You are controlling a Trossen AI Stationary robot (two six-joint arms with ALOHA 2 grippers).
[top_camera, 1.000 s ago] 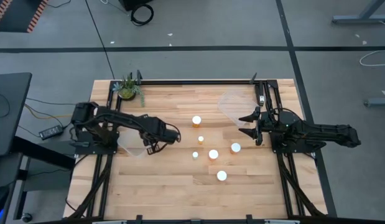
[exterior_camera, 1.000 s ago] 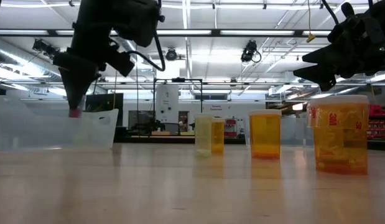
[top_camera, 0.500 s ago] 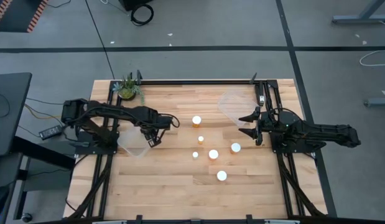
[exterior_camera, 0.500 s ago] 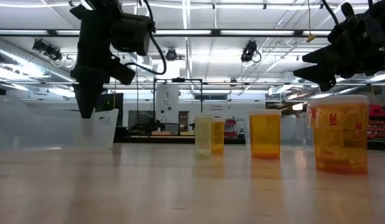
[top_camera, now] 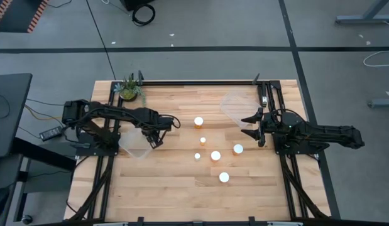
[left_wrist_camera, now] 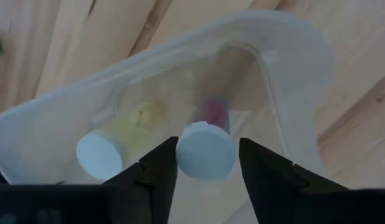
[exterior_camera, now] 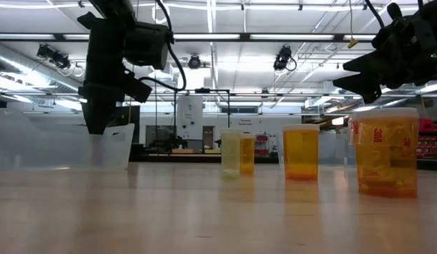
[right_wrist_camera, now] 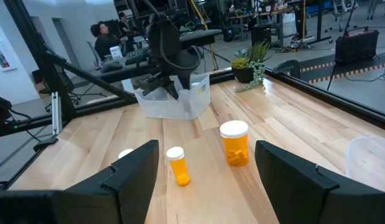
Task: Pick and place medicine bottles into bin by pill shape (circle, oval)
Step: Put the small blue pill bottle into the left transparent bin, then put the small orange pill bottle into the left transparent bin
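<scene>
The left bin [top_camera: 135, 144] holds two medicine bottles [left_wrist_camera: 204, 146]; six more stand mid-table. Inside it, the left gripper [top_camera: 154, 139] hangs with fingers spread, a capped bottle between them. Moving, it could clip the bin wall. Only the left wrist view shows the contents. The right gripper [top_camera: 252, 127] waits, released.

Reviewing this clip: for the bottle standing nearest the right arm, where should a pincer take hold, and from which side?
That bottle stands upright with its white cap on top and clear of the other bottles. Best judged, come straight down and close across the round body just under the cap. The right pincer, open and waiting beside the clear bin, is closest.
</scene>
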